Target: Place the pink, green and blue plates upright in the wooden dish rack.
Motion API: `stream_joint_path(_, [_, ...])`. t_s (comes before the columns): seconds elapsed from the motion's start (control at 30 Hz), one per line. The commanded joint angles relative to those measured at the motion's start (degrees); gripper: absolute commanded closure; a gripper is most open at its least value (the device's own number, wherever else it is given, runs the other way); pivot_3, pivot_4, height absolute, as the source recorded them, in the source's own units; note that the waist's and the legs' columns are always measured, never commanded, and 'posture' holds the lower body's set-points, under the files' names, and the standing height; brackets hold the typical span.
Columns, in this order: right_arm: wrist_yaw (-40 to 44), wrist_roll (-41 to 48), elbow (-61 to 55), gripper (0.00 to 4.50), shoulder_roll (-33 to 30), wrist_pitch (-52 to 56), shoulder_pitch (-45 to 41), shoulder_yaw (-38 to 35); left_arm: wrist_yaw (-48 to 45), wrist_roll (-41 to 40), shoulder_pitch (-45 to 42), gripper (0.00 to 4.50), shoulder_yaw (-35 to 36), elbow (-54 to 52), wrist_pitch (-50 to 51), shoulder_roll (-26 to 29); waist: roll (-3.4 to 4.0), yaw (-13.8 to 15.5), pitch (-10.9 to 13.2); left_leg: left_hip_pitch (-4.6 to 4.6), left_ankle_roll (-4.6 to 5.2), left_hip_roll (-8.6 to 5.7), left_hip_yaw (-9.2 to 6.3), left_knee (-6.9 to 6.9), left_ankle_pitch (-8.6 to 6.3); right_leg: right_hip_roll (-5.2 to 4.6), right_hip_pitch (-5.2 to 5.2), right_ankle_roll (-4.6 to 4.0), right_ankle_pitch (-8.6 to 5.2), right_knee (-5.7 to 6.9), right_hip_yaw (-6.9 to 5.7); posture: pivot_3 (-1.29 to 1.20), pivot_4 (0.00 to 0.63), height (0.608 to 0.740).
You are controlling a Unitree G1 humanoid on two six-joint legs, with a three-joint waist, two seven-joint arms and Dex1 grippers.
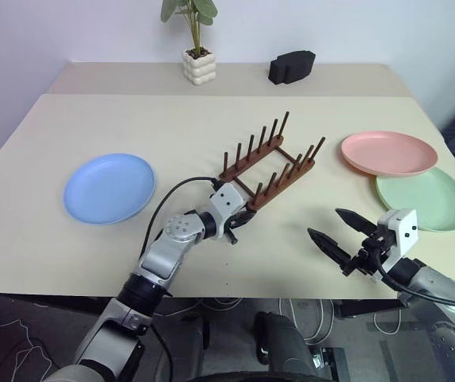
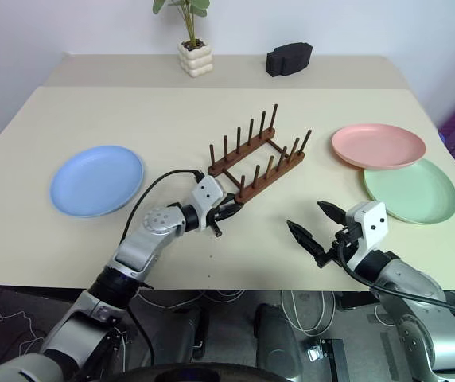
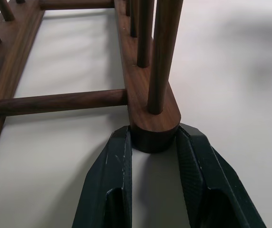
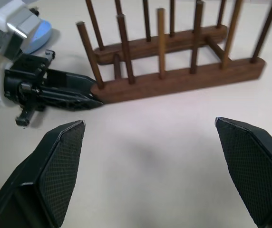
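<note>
3 plates (image 1: 389, 152) flat, 1 rack (image 1: 269, 165), empty.

Dark brown wooden dish rack (image 1: 266, 169); pale blue plate (image 1: 109, 188); pink plate (image 1: 388, 152); light green plate (image 1: 430, 200); cream table (image 1: 92, 127); black fingers (image 3: 110, 185).

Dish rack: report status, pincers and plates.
Left pincer shut on wooden dish rack rail end. Right pincer open, empty. Pink plate, green plate, blue plate flat on table. Nothing in the way.
</note>
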Motion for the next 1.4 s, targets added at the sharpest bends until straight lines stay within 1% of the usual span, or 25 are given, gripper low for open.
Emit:
stream_joint_path(0.03, [1.36,0.03,0.13,0.00,0.38,-2.09,0.30,-0.54,-7.61,-3.75,0.47,3.77,4.17,-0.93,-3.62,4.99,0.01,-0.07,0.01,0.00,0.00,0.01,0.00,0.00,0.00,0.00,-0.03,0.00,0.00,0.00,0.00,0.00,0.150,0.740])
stream_joint_path(0.1, [1.93,-0.15,0.56,0.00,-0.07,-2.36,1.04,-0.96,-11.88,-5.98,0.59,3.77,4.99,-1.30,-4.08,7.25,0.03,0.06,0.01,-0.01,0.00,0.02,-0.01,-0.03,0.00,0.01,-0.07,-0.04,0.02,0.02,-0.01,0.00,0.150,0.740])
stream_joint_path(0.23, [3.77,-0.49,0.78,0.00,-1.63,-2.09,4.01,-1.93,-23.75,-11.65,-0.01,3.77,5.03,-3.35,-3.10,11.00,0.03,0.42,0.02,-0.07,0.00,-0.01,-0.01,-0.02,0.00,-0.05,-0.06,-0.21,0.11,-0.02,-0.01,0.00,0.150,0.740])
stream_joint_path(0.33, [4.30,-0.35,-0.21,0.00,-1.94,-1.74,5.80,-1.96,-28.91,-11.35,-2.01,3.77,3.17,-2.15,-4.24,11.76,0.02,0.39,0.03,-0.11,0.00,-0.04,0.02,0.01,0.00,-0.10,-0.05,-0.20,0.10,-0.06,0.01,0.00,0.150,0.740])
stream_joint_path(0.43, [4.51,-0.66,-0.82,0.00,-1.99,-1.80,7.16,-1.91,-31.50,-9.69,-4.50,3.77,1.66,0.79,-6.48,10.90,0.02,0.21,0.03,-0.10,0.00,-0.04,0.01,0.02,0.00,-0.09,-0.05,-0.19,0.10,-0.05,0.00,0.00,0.150,0.740])
stream_joint_path(0.57, [4.01,-0.69,-1.51,0.00,-1.62,-1.92,8.19,-2.12,-33.10,-6.53,-8.42,3.77,-0.41,7.02,-10.90,9.12,0.02,0.06,0.03,-0.07,0.00,-0.04,0.03,0.01,0.00,-0.06,-0.05,-0.19,0.11,-0.02,0.00,0.00,0.150,0.740])
stream_joint_path(0.67, [3.13,-0.81,-2.63,0.00,-1.26,-1.84,9.15,-2.37,-34.21,-4.78,-12.01,3.77,-1.25,13.96,-14.47,7.24,0.01,0.16,0.03,-0.07,0.01,-0.04,0.02,0.01,0.00,-0.05,-0.06,-0.18,0.11,0.00,0.00,0.00,0.150,0.740])
stream_joint_path(0.97, [-0.63,0.08,-7.13,0.00,-1.06,0.63,9.45,-2.54,-36.54,-2.06,-18.20,3.77,-0.34,28.98,-21.58,4.02,-0.02,0.12,0.05,-0.08,0.01,-0.05,0.01,0.03,-0.01,-0.05,-0.06,-0.17,0.12,0.00,-0.01,0.00,0.150,0.740])
stream_joint_path(1.13, [-1.44,0.67,-7.64,0.00,-1.47,2.14,8.19,-2.57,-36.14,-1.24,-19.30,3.77,0.55,32.32,-23.87,3.40,-0.03,0.14,0.05,-0.08,0.02,-0.05,0.01,0.03,-0.01,-0.05,-0.05,-0.16,0.12,0.00,-0.01,0.00,0.150,0.740])
stream_joint_path(1.3, [-0.24,0.28,-6.03,0.00,-1.52,1.54,7.89,-2.61,-34.93,-1.18,-19.17,3.77,1.86,32.85,-24.30,3.15,-0.03,0.15,0.05,-0.08,0.02,-0.05,0.00,0.04,-0.01,-0.05,-0.05,-0.16,0.13,0.00,-0.01,0.00,0.150,0.740])
stream_joint_path(1.33, [0.16,0.03,-5.45,0.00,-1.49,1.20,7.88,-2.54,-34.71,-1.17,-19.09,2.72,2.01,32.79,-24.13,3.23,-0.03,0.15,0.05,-0.08,0.02,-0.05,0.00,0.04,-0.01,-0.05,-0.05,-0.15,0.13,0.01,-0.01,0.00,0.150,0.740])
stream_joint_path(1.37, [0.56,-0.27,-4.91,0.00,-1.46,0.84,7.93,-2.46,-34.29,-1.05,-18.95,2.42,2.15,32.58,-24.15,3.38,-0.03,0.15,0.05,-0.08,0.02,-0.05,0.00,0.04,-0.01,-0.05,-0.05,-0.15,0.13,0.01,-0.01,0.00,0.150,0.740])
stream_joint_path(1.4, [0.94,-0.56,-4.42,0.00,-1.44,0.50,7.98,-2.34,-33.81,-0.98,-18.77,1.84,2.35,32.31,-24.05,3.51,-0.03,0.14,0.05,-0.08,0.02,-0.05,0.00,0.04,-0.01,-0.05,-0.05,-0.15,0.13,0.01,-0.01,0.00,0.150,0.740])
